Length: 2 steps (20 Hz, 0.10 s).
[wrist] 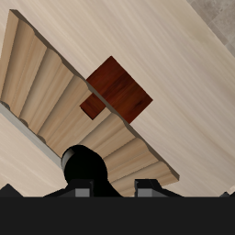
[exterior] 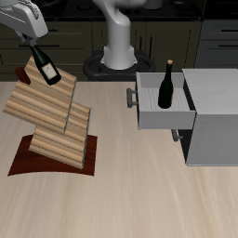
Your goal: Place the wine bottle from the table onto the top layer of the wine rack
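Note:
My gripper (exterior: 34,46) is shut on the neck of a dark wine bottle (exterior: 46,68) and holds it tilted. The bottle's base hangs just over the upper edge of the top layer (exterior: 37,100) of the wine rack (exterior: 58,125). I cannot tell whether it touches the slab. In the wrist view the bottle (wrist: 87,171) shows end-on as a dark round shape between my fingers (wrist: 148,188), above the grooved light-wood slabs (wrist: 55,87) and the reddish-brown base (wrist: 119,88). A look-alike bottle (exterior: 166,85) stands upright in the cabinet's open drawer.
The grey metal cabinet (exterior: 216,112) stands on the pale wood table (exterior: 139,200) beside the rack, its drawer (exterior: 153,113) pulled open. The robot's base (exterior: 119,46) is at the back. The rack's dark base (exterior: 26,156) reaches toward the front edge.

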Motion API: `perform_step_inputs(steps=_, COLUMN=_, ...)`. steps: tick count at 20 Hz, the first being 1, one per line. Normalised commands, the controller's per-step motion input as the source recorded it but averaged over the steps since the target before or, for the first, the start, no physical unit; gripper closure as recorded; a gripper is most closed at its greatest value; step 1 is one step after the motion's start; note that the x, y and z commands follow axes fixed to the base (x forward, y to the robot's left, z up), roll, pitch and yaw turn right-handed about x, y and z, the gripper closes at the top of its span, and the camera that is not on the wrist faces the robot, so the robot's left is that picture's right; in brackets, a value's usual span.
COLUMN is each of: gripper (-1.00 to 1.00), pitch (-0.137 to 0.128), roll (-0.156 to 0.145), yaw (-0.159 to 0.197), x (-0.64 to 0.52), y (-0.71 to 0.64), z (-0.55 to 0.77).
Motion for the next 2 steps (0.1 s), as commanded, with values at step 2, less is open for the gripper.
perform_step_inputs(steps=2, gripper=1.0, pitch=-0.032, roll=-0.123, yaw=-0.071, x=-0.29, y=-0.66, z=-0.1)
